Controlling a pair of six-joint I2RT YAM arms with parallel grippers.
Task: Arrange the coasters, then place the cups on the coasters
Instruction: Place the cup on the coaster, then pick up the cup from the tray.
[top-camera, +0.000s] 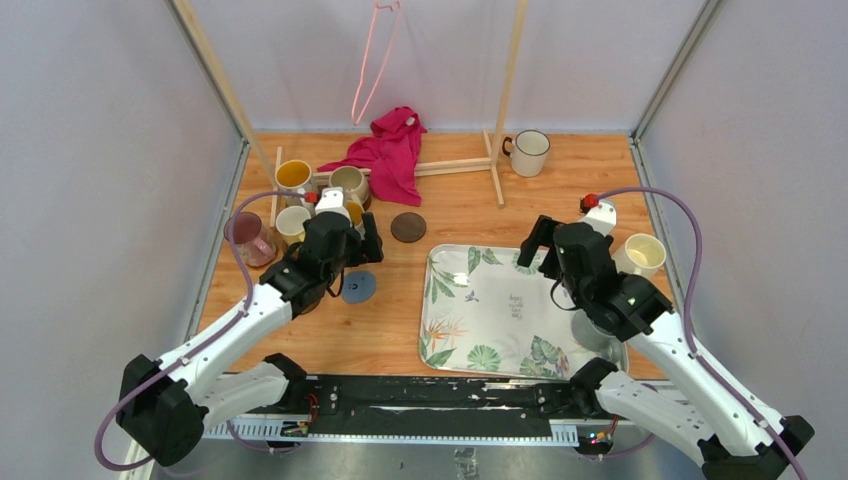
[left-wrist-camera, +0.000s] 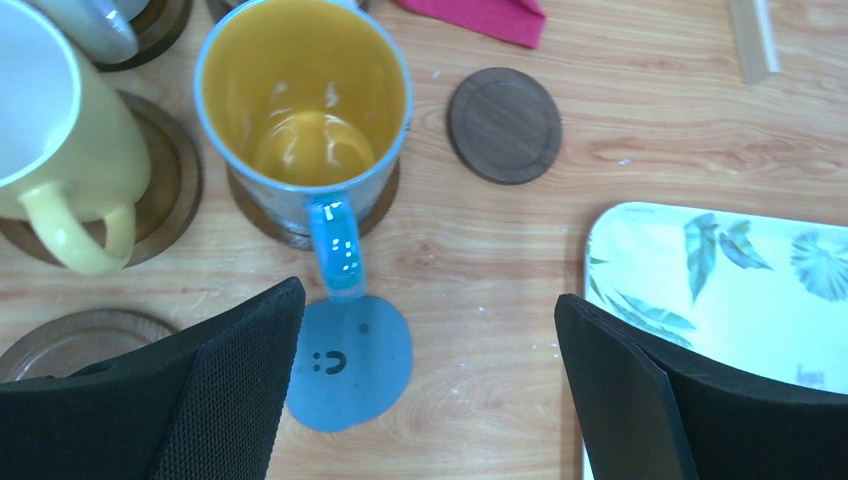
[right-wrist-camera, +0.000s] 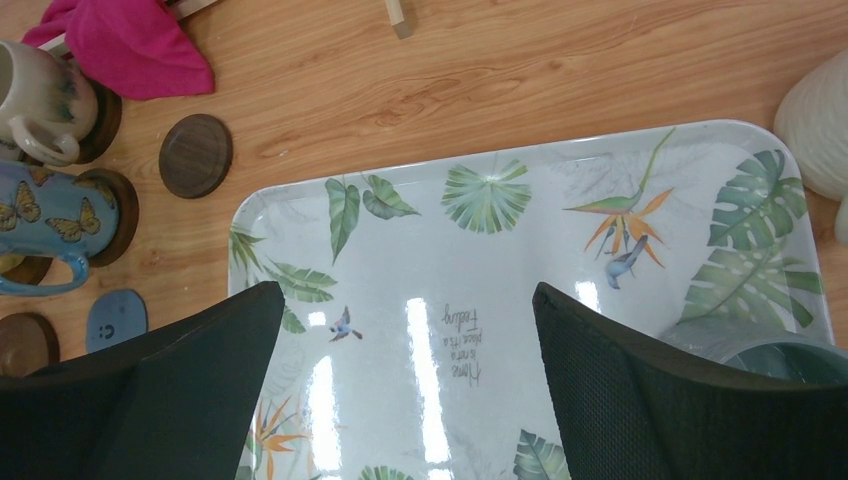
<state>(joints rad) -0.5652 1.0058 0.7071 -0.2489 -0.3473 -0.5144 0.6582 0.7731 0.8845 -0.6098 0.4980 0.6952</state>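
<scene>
**Coasters and cups, with both grippers.** The blue butterfly mug (left-wrist-camera: 305, 120), yellow inside, stands upright on a dark brown coaster (left-wrist-camera: 262, 212) to the left of the leaf-patterned tray (left-wrist-camera: 700, 300). Its handle points toward the near table edge. Just nearer than the mug, also left of the tray, lies the grey-blue coaster (left-wrist-camera: 350, 365), which bears a smiley mark and carries no cup. In the left wrist view the mug's handle overlaps its far edge. A bare brown coaster (left-wrist-camera: 504, 125) lies just beyond the tray's far left corner.

Farther left of the tray stand four mugs in a group: a cream mug (left-wrist-camera: 50, 130) on its own brown disc (left-wrist-camera: 170, 190), a beige mug (top-camera: 348, 183), an orange-yellow mug (top-camera: 294, 177) and a maroon-pink mug (top-camera: 250, 238). A pale ribbed cup (top-camera: 640, 255) stands on the table just right of the tray. A white mug with dark rim (top-camera: 528, 152) stands well beyond the tray's far edge. A grey cup (right-wrist-camera: 780, 355) sits on the tray near its near right corner, partly hidden by the right arm.

The left gripper (left-wrist-camera: 430, 300) hovers left of the tray, above the grey-blue coaster, with its jaws spread wide and nothing between them. The right gripper (right-wrist-camera: 400, 290) hangs over the tray, its jaws likewise wide apart and empty.

A pink cloth (top-camera: 390, 150) lies beyond the tray's far left corner, against a wooden rack (top-camera: 455, 165).
</scene>
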